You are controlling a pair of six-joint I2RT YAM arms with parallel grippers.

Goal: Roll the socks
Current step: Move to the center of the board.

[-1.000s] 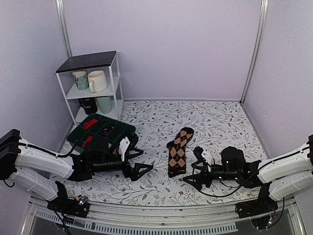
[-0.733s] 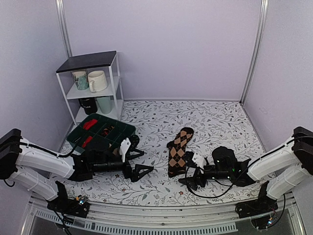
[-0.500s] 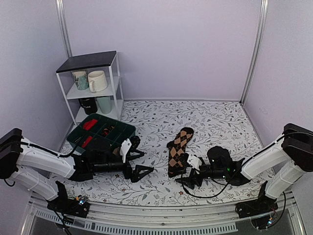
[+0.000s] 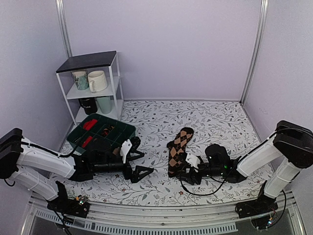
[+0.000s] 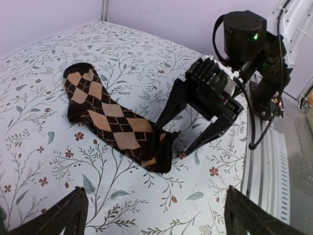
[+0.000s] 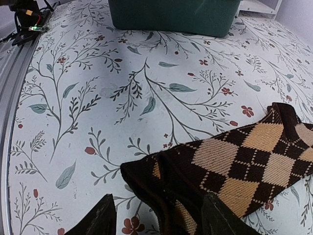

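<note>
The socks [image 4: 179, 149] lie flat near the table's middle, dark brown with tan diamonds, stacked as a pair. Their near end [image 6: 161, 178] is slightly bunched and lifted. My right gripper [image 4: 186, 172] sits low at that end, open. In the right wrist view the sock's edge lies between the fingers of this gripper [image 6: 159, 218]: the right finger touches the fabric and the left one stands apart. The left wrist view shows the socks [image 5: 107, 117] and the right gripper [image 5: 172, 138] straddling the cuff. My left gripper [image 4: 145, 162] is wide open with nothing in it, left of the socks [image 5: 154, 196].
A dark green compartment bin [image 4: 100, 132] with red and dark items sits at the left, behind the left arm; its wall [image 6: 171, 14] shows in the right wrist view. A white shelf [image 4: 93, 81] holding mugs stands in the back-left corner. The table's metal front rail [image 4: 161, 215] runs along the near edge.
My right gripper has moved left along the table to the socks' near end, and its jaws have narrowed around the cuff. The left gripper has barely moved.
</note>
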